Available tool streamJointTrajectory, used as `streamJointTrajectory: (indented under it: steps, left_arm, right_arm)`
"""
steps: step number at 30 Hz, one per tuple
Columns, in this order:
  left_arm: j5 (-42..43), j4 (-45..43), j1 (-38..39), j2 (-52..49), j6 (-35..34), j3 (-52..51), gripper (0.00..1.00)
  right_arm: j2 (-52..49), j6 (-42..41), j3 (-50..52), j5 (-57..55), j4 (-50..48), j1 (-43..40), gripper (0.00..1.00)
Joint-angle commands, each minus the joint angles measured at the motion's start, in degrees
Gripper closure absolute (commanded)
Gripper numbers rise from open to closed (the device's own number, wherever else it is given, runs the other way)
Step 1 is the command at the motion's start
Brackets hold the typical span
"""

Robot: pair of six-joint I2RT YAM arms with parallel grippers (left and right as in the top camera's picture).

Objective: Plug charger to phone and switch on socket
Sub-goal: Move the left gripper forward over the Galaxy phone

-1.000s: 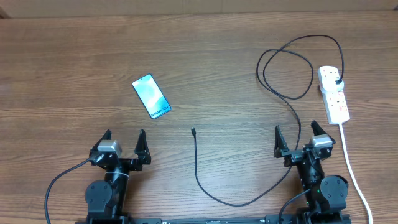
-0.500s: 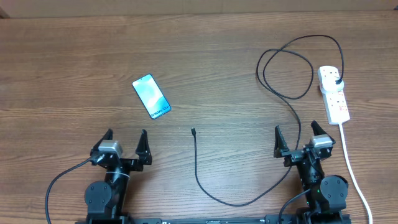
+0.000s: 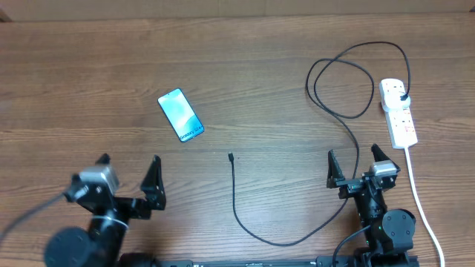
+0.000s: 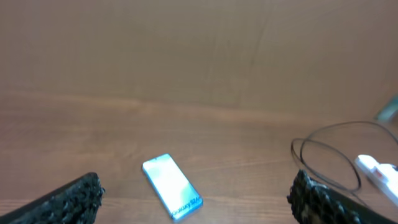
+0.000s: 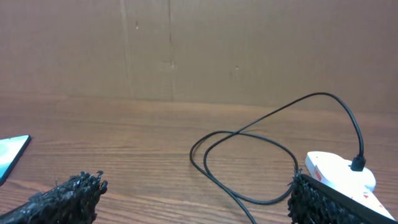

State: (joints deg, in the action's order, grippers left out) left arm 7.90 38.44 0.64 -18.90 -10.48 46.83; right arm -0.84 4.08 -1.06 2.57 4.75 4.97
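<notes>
Black and thin, the charger [image 3: 236, 208] lies loose on the wooden table [image 3: 74, 67]. Its small connector tip [image 3: 231, 156] rests bare near the middle, touching nothing. From the tip the cable runs toward the near edge, bends wide to the right, climbs past the right gripper [image 3: 353, 152] and makes a large loop. It ends at its black plug [image 3: 401, 98], seated in an outlet near the far end of the socket [image 3: 398, 119].

The socket, a white strip with small red marks, lies at the right of the table, and its thick white cord [image 3: 421, 200] trails toward the near edge.

The phone [image 3: 181, 115] lies flat, screen up and turned at an angle, left of centre. It sits up and to the left of the connector tip, apart from it.

The left gripper [image 3: 129, 159] sits at the near left with its jaws spread wide, holding nothing, and the phone is ahead of it. The right gripper sits at the near right, jaws likewise spread and empty. Seen from above, the cable crosses the gap between its fingers.
</notes>
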Motion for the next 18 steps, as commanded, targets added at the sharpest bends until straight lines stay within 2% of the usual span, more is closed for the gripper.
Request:
streamJointTrajectory:
  steps: [1,6,10,13,18]
  left_arm:
    - [0.4,6.3,-0.5,-12.3,3.7,15.2,0.0]
    - [0.5,26.4,-0.5,-33.6,5.0,41.9,0.0]
    - [0.5,38.7,-0.5,-46.8,5.4,56.5,0.0]
    - [0.9,42.0,-0.5,-53.9,5.1,61.5,0.0]
    - [6.1,39.7,-0.5,-61.8,1.6,61.7,0.0]
  right_arm:
    - [0.7,0.3,0.6,0.1,-0.1,0.3,0.0]
    - [0.7,0.3,0.6,0.1,-0.1,0.3,0.0]
    - [0.7,0.3,0.6,0.1,-0.1,0.3,0.0]
    - [0.7,0.3,0.6,0.1,-0.1,0.3,0.0]
    - [0.7,0.3,0.6,0.1,-0.1,0.3,0.0]
